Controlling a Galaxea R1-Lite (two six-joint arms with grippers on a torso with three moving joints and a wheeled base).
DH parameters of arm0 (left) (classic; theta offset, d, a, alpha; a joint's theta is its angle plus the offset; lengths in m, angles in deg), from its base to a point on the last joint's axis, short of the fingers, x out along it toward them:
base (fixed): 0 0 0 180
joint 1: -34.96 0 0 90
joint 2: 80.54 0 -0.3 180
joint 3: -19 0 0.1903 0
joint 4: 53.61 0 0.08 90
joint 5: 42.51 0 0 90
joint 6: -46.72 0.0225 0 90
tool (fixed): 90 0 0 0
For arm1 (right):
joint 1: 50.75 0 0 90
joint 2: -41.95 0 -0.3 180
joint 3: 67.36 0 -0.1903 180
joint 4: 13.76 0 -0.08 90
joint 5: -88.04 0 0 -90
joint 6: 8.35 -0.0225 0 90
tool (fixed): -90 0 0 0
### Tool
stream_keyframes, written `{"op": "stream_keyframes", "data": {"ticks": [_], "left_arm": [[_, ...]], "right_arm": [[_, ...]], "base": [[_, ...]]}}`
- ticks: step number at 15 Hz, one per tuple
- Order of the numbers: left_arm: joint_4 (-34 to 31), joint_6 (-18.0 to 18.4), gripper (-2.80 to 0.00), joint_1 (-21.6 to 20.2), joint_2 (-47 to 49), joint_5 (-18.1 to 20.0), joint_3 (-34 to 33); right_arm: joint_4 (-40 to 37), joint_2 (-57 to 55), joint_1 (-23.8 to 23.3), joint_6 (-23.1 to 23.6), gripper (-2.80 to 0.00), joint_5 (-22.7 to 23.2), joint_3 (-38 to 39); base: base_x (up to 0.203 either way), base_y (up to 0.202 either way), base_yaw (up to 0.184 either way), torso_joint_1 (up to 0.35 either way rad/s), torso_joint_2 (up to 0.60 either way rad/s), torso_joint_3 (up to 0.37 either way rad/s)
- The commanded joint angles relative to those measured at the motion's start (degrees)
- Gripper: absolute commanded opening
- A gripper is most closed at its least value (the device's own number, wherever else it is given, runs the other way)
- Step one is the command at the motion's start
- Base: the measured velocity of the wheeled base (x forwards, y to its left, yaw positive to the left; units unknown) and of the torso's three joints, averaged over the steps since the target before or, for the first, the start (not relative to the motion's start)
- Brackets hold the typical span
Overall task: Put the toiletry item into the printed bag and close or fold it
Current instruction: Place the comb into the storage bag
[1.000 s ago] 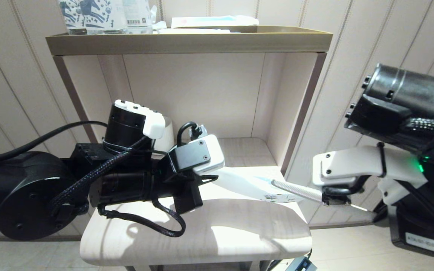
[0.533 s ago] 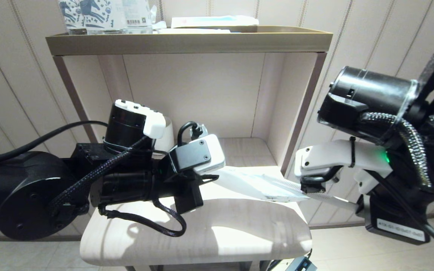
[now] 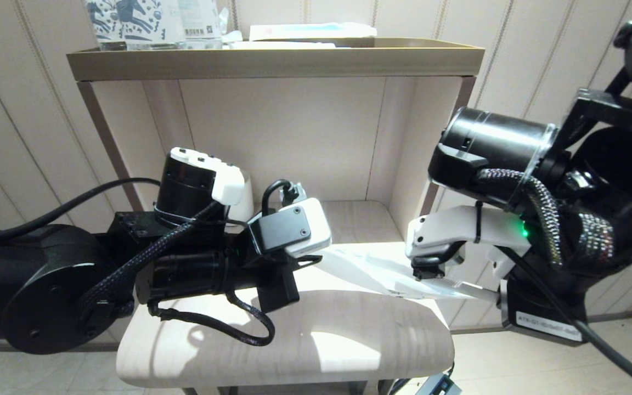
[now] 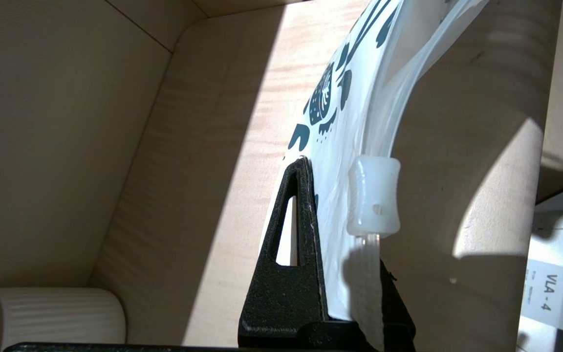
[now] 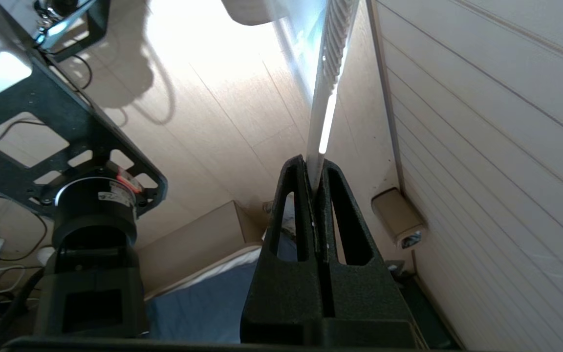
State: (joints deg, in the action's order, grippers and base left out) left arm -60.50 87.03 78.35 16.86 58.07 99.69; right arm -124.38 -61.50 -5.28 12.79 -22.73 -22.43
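The printed bag (image 3: 365,269) hangs level over the wooden shelf board, its mouth facing right. My left gripper (image 3: 310,262) is shut on its left end. In the left wrist view the bag's blue leaf print (image 4: 333,93) and a translucent zip slider (image 4: 373,195) show just past the left gripper (image 4: 333,234). My right gripper (image 3: 428,272) is shut on the toiletry item (image 3: 458,288), a slim cream-white stick. Its front part lies at or inside the bag's mouth, and its rear end sticks out to the right. In the right wrist view the stick (image 5: 328,88) runs from the right gripper (image 5: 313,164) up into the translucent bag.
A white ribbed cup (image 3: 243,197) stands behind my left wrist, also seen as the cup (image 4: 47,313). The shelf's right side wall (image 3: 442,164) is close to my right gripper. On the top tray (image 3: 272,60) sit blue horse-printed packs (image 3: 129,19) and a flat white-and-blue packet (image 3: 310,30).
My right arm has swung left and brought the stick from beside the bag up to its mouth. The left gripper and bag have stayed at about the same height.
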Motion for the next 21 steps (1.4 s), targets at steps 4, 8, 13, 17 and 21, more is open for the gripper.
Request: {"op": "stream_keyframes", "data": {"ticks": [4, 8, 13, 17, 21], "left_arm": [[0.1, 0.3, -2.80, 0.3, 0.2, 0.1, -0.1], [0.1, 0.2, -2.80, 1.5, 0.2, 0.1, -0.3], [0.2, 0.2, -2.80, 2.2, 0.4, 0.0, -0.4], [0.2, 0.2, -2.80, 2.2, 0.5, -0.1, -0.4], [0.2, 0.2, -2.80, 2.2, 1.3, 0.0, -0.1]], "right_arm": [[-2.7, -1.6, 0.6, 0.1, -2.80, -0.3, -0.4], [-2.7, -1.6, 1.4, 0.0, -2.80, -0.4, -0.4], [-2.7, -1.1, 3.0, 0.4, -2.80, -0.9, -0.4], [-2.7, -0.6, 4.1, 0.4, -2.80, -1.3, -0.4], [-2.7, 0.4, 4.2, 0.3, -2.80, -3.3, -0.3]], "base": [[0.000, 0.000, 0.000, 0.000, 0.00, 0.000], [0.000, 0.000, 0.000, 0.000, 0.00, 0.000], [0.000, 0.000, 0.000, 0.000, 0.00, 0.000], [0.000, 0.000, 0.000, 0.000, 0.00, 0.000], [0.000, 0.000, 0.000, 0.000, 0.00, 0.000]]}}
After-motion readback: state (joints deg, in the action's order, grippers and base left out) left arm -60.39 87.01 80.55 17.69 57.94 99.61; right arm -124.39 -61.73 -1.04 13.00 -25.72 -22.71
